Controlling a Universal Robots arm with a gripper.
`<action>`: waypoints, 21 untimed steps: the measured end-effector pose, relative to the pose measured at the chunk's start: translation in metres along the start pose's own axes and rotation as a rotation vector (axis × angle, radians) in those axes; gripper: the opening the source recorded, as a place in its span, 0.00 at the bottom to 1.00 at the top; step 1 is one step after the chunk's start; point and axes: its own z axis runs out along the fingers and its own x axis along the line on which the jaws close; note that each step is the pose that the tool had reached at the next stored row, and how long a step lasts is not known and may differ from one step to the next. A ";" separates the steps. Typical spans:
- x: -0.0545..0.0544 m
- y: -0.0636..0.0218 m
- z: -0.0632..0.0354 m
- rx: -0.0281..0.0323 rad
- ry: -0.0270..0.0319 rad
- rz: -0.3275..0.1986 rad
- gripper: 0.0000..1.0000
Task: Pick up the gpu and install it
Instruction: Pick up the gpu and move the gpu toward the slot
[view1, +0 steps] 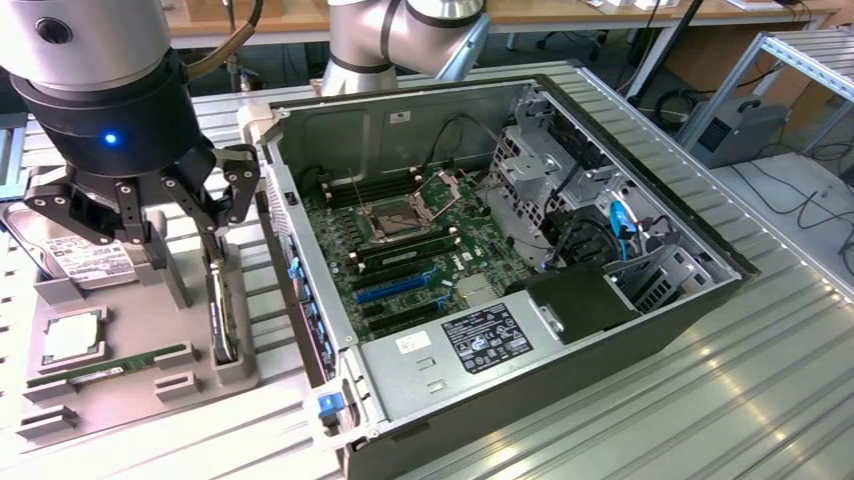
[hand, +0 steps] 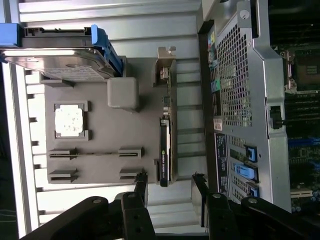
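Even bright indoor light, soft shadows. Exterior view: sheen on ribbed table (view1: 667, 400), blue LED (view1: 110, 139) glowing. Wrist view: CPU (hand: 68, 121) blown out white, gpu (hand: 164, 150) near black, case interior (hand: 302, 100) dim.

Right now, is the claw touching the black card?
Apart. In the wrist view the card stands between the claw's open fingers, grey tray showing on the left, ribbed table on the right.

Ribbed metal bench (view1: 761, 400). A grey parts holder (view1: 120, 395) lies on it at lower left of the exterior frame. An open computer case (view1: 534, 425) sits just beside it, centre frame.
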 end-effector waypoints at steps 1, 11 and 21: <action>0.000 0.0002 0.0005 0.0001 0.0001 0.000 0.48; 0.000 0.0022 0.0079 0.0002 0.0002 0.000 0.48; -0.002 0.0030 0.0132 0.0000 0.0001 0.000 0.48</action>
